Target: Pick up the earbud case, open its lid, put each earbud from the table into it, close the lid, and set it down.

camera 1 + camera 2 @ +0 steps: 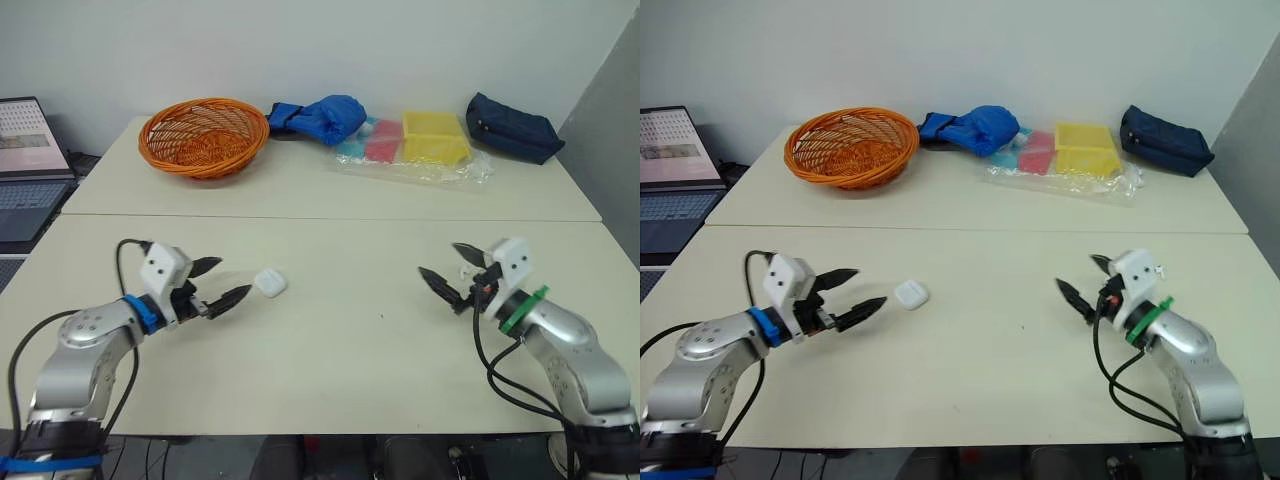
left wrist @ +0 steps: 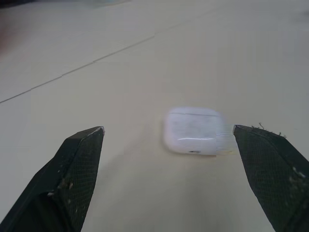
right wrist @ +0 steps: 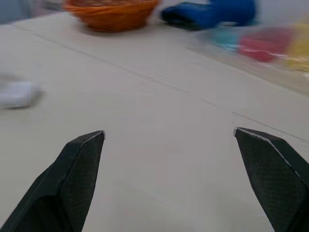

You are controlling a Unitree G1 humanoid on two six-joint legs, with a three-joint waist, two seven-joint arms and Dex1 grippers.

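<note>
The white earbud case (image 1: 270, 282) lies shut on the cream table, left of centre. My left gripper (image 1: 222, 283) is open just to its left, fingertips a short way from it and nothing held. In the left wrist view the case (image 2: 195, 131) sits ahead between the two black fingers (image 2: 72, 179), nearer one of them. My right gripper (image 1: 453, 270) stands open at the right of the table, empty and far from the case. From the right wrist view the case (image 3: 17, 93) is a pale blur far off. I make out no loose earbuds on the table.
At the back stand an orange wicker basket (image 1: 204, 136), a blue cloth bundle (image 1: 322, 117), a clear bag with coloured items (image 1: 415, 145) and a dark blue pouch (image 1: 513, 126). A laptop (image 1: 28, 160) sits off the table's left. A seam (image 1: 330, 218) splits the two tabletops.
</note>
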